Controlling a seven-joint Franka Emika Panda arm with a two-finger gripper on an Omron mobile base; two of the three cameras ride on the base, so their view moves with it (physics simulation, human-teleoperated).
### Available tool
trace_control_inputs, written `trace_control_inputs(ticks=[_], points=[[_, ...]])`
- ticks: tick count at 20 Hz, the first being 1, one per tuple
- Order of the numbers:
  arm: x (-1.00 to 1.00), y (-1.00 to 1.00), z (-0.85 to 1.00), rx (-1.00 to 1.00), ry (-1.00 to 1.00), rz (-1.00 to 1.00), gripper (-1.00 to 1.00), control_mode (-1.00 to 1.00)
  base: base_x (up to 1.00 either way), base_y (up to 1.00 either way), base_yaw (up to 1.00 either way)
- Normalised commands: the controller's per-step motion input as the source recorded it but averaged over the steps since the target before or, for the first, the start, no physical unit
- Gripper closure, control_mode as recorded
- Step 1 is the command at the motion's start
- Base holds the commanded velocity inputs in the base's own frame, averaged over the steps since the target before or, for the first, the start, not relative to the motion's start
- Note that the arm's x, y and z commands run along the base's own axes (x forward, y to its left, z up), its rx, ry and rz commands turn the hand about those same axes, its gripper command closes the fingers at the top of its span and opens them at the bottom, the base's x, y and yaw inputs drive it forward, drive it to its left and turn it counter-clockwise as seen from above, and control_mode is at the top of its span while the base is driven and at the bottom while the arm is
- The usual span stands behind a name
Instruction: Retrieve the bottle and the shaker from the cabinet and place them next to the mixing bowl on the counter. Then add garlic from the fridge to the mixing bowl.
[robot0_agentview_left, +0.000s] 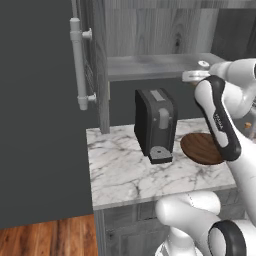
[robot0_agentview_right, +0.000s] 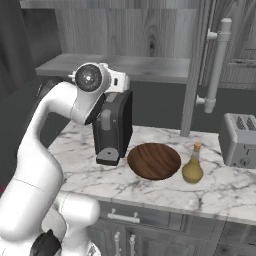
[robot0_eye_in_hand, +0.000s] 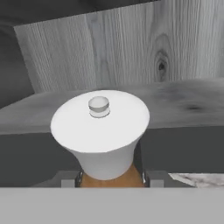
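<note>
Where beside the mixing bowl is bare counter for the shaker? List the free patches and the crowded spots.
Free: the marble counter in front of the mixing bowl, and left of the coffee machine. Crowded: the bowl's sides, with the coffee machine on one and the bottle and toaster on the other.

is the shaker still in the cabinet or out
Out, in the gripper. The hand view shows the shaker clamped between the fingertips in front of the cabinet shelf, not standing on it.
</note>
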Motion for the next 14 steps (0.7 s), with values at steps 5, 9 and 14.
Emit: trace_control_inputs(ticks=[5,9,14], points=[[-0.81,-0.55,0.00,0.00,-0.13,0.16,1.00,-1.00,0.00,0.00,0.00],[-0.64,-0.41,-0.01,0.00,-0.06,0.19,1.00,-1.00,0.00,0.00,0.00],[-0.60,-0.26,-0.04,0.00,-0.01,0.20,1.00,-1.00,0.00,0.00,0.00]])
